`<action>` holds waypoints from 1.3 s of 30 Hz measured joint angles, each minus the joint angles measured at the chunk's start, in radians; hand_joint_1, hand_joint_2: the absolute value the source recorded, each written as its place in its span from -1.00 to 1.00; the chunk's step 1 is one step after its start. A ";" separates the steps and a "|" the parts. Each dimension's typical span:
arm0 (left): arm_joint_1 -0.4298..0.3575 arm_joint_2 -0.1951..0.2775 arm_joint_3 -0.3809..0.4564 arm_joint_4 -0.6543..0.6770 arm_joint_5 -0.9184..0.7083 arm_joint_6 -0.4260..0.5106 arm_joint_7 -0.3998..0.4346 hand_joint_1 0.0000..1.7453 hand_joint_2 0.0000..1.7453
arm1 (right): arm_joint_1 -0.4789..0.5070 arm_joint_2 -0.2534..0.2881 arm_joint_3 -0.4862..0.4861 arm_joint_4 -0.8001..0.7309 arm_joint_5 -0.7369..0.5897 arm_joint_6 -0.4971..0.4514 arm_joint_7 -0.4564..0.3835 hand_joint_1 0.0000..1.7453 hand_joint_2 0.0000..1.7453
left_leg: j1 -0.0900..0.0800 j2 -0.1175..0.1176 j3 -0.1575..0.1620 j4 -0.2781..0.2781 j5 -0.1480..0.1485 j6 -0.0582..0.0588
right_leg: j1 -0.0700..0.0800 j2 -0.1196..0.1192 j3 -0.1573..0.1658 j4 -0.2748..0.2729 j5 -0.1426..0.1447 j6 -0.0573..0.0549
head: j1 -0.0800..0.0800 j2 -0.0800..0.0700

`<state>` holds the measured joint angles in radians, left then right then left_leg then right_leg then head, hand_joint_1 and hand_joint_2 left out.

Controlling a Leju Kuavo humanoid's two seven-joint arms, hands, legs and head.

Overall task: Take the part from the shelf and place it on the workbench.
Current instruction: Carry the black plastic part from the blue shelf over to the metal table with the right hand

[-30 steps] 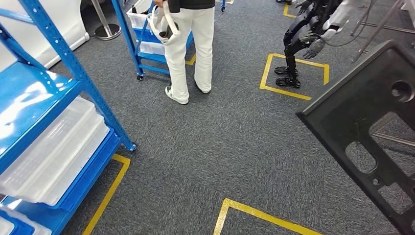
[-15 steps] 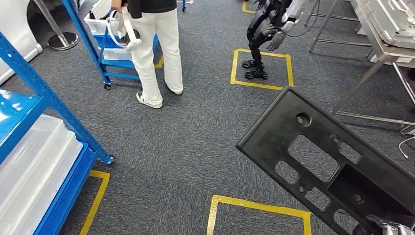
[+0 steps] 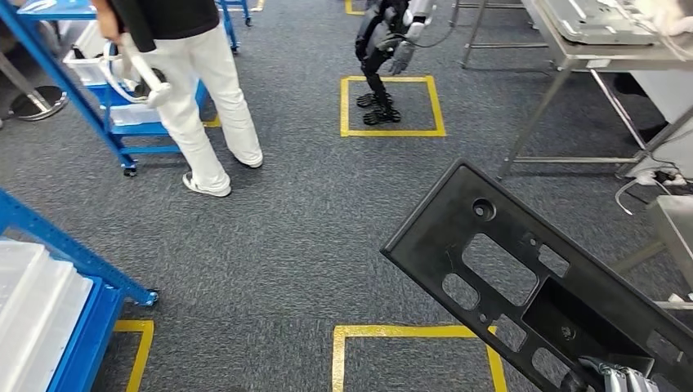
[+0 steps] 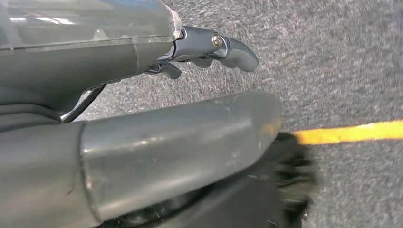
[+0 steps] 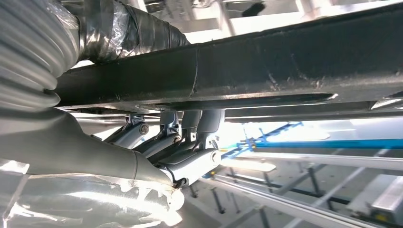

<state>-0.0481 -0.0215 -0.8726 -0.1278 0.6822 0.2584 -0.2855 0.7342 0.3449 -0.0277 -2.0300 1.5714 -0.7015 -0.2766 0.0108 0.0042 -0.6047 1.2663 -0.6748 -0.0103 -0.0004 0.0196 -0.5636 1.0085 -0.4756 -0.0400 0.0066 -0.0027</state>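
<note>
A large flat black part [image 3: 445,237] with several cutouts slants across the lower right of the head view, above the carpet. My right hand [image 3: 621,380] grips its near end at the bottom edge. In the right wrist view the fingers [image 5: 180,147] curl around the part's [image 5: 285,61] rim. The metal workbench [image 3: 572,49] stands at the far right, some way from the part. The blue shelf [image 3: 57,241] lies at the left edge. My left hand [image 4: 180,137] hangs over the carpet, holding nothing, its fingers [image 4: 228,47] apart from the thumb.
A person in white trousers [image 3: 196,90] stands at the left, holding a white headset beside a blue cart [image 3: 122,122]. Another humanoid robot [image 3: 384,49] stands in a yellow floor square. White bins [image 3: 33,310] fill the shelf. A yellow taped square [image 3: 409,331] marks the carpet below the part.
The camera has swung to the right: the shelf slid off toward the left edge and the workbench came into view. The part stays in my right hand.
</note>
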 joint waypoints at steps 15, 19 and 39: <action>0.006 0.006 -0.002 0.000 0.022 -0.017 -0.006 -1.00 -1.00 | 0.003 -0.011 0.027 0.043 0.000 0.000 0.053 1.00 1.00 | 0.004 0.011 0.071 -0.243 0.158 0.046 | -0.009 -0.012 -0.137 0.273 -0.138 0.063 | 0.001 0.000; 0.007 0.008 -0.002 0.000 0.040 -0.035 -0.012 -1.00 -1.00 | 0.014 -0.009 0.026 0.039 -0.005 0.002 0.095 1.00 1.00 | 0.000 0.064 0.082 -0.243 0.148 0.044 | -0.009 -0.031 -0.100 0.205 -0.068 0.055 | 0.001 0.000; 0.008 0.014 -0.001 0.001 0.091 -0.082 -0.034 -1.00 -1.00 | 0.003 0.004 -0.074 0.001 -0.142 0.076 0.173 1.00 1.00 | -0.001 -0.082 0.062 -0.236 0.162 0.019 | -0.009 0.105 -0.007 0.034 -0.023 0.035 | 0.000 0.000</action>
<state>-0.0398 -0.0077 -0.8741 -0.1267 0.7734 0.1765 -0.3194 0.7373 0.3486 -0.1014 -2.0288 1.4292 -0.6259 -0.1039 0.0098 -0.0776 -0.5430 1.0306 -0.5125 0.0090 -0.0089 0.1249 -0.5703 1.0427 -0.4985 -0.0052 0.0063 -0.0027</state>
